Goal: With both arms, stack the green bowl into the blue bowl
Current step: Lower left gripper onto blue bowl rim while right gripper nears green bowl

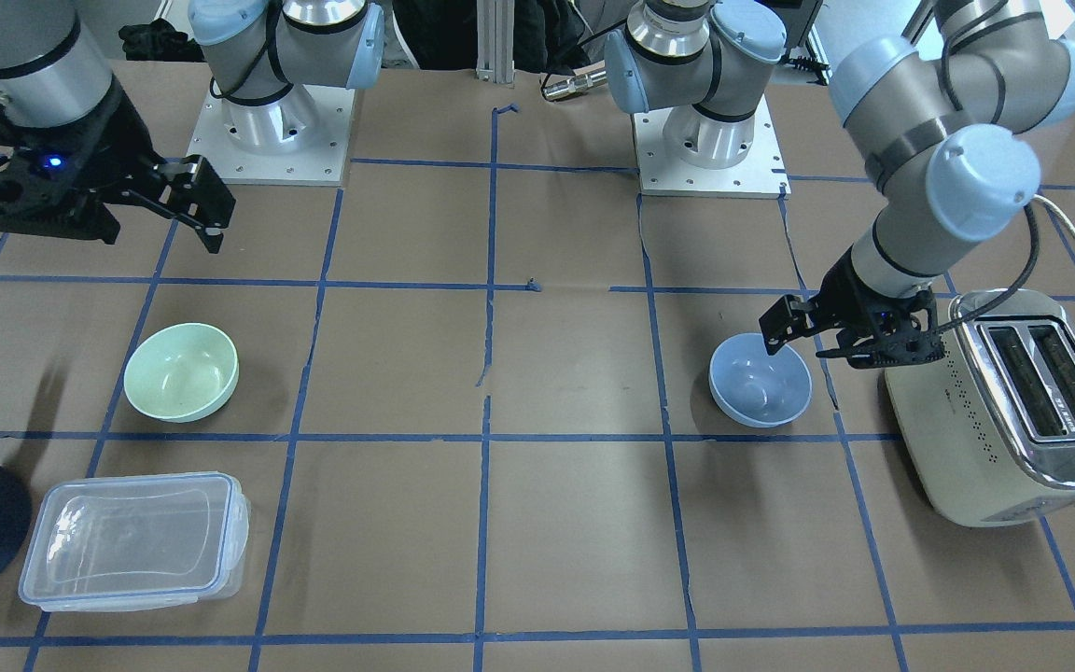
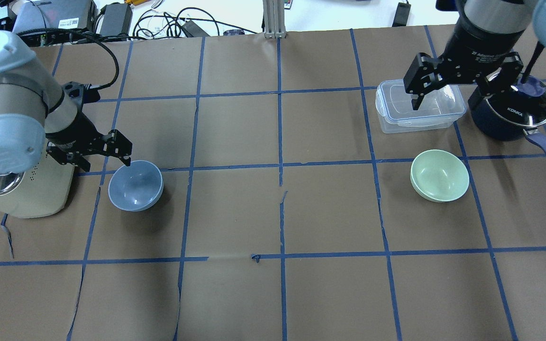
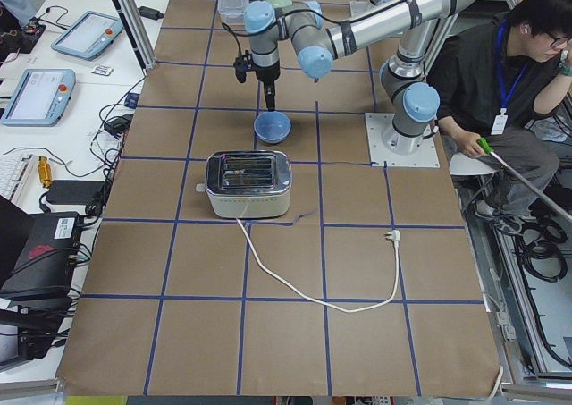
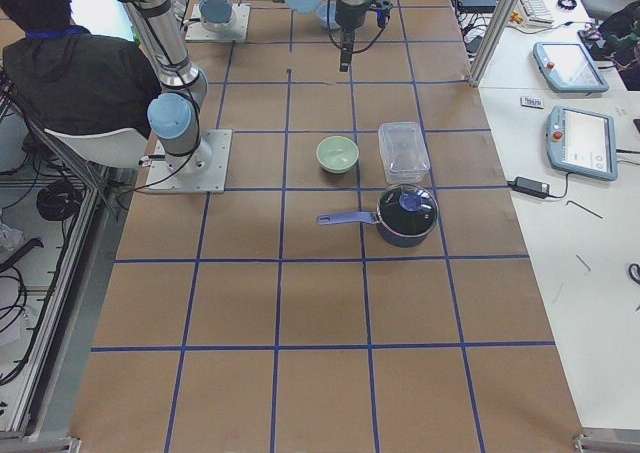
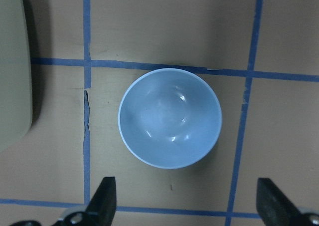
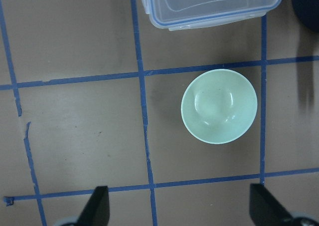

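The pale blue bowl sits upright on the brown paper next to the toaster; it also shows in the overhead view and the left wrist view. My left gripper is open and empty. It hovers well above the bowl, and its fingers stand wide apart. The mint-green bowl sits upright on the other half of the table, and also shows in the right wrist view. My right gripper is open and empty, high above the table near the green bowl.
A cream toaster stands beside the blue bowl, its cord trailing over the table. A clear lidded container and a dark blue pot with a long handle stand beyond the green bowl. A person sits behind the robot.
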`<state>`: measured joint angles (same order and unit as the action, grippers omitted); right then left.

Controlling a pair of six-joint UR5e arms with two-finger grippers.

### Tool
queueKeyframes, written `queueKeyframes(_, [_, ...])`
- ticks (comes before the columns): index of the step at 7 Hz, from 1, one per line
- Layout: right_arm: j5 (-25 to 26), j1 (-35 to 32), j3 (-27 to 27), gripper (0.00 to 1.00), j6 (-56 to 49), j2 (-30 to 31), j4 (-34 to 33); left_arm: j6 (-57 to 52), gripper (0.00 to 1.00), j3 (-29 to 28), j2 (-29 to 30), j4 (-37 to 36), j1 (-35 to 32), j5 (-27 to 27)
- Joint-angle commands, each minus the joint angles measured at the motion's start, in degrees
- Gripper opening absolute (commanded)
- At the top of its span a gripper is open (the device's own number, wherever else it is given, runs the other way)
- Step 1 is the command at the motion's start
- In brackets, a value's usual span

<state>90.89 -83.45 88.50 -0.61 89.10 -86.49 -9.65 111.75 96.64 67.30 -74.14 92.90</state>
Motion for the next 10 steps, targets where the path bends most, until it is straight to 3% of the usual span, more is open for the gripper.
queueKeyframes(1, [-0.62,8.00,0.01,1.00,-5.93,-0.07,-0.26,-0.02,1.00,5.14,2.32,-5.33,0.75,2.19])
queueKeyframes(3, [-0.80,12.94,2.28,1.00,-7.39,-5.14,-2.96,-0.19,0.76,6.29,6.00,-9.79,0.83,2.37])
queueKeyframes(5, [-0.80,14.54,6.67,1.00,-14.11,-6.83,-10.41,-1.32,0.32,6.20,7.25,-11.40,1.01,2.02])
queueKeyframes(6, [-1.07,15.06,10.00,1.00,-14.76,-8.14,-13.76,-2.29,0.20,6.11,7.34,-11.49,0.92,1.76])
queueKeyframes(8, [-0.89,15.16,17.90,1.00,-14.95,-10.95,-26.04,-0.90,0.00,6.03,6.29,-11.06,0.66,-5.23])
queueKeyframes(9, [-0.46,15.16,21.51,1.00,-15.12,-12.01,-32.80,1.72,0.00,5.07,5.33,-9.48,-0.47,-5.71])
queueKeyframes(10, [-1.06,15.59,22.59,1.00,-15.12,-12.46,-34.78,6.97,0.00,4.88,4.97,-7.55,-1.96,-8.59])
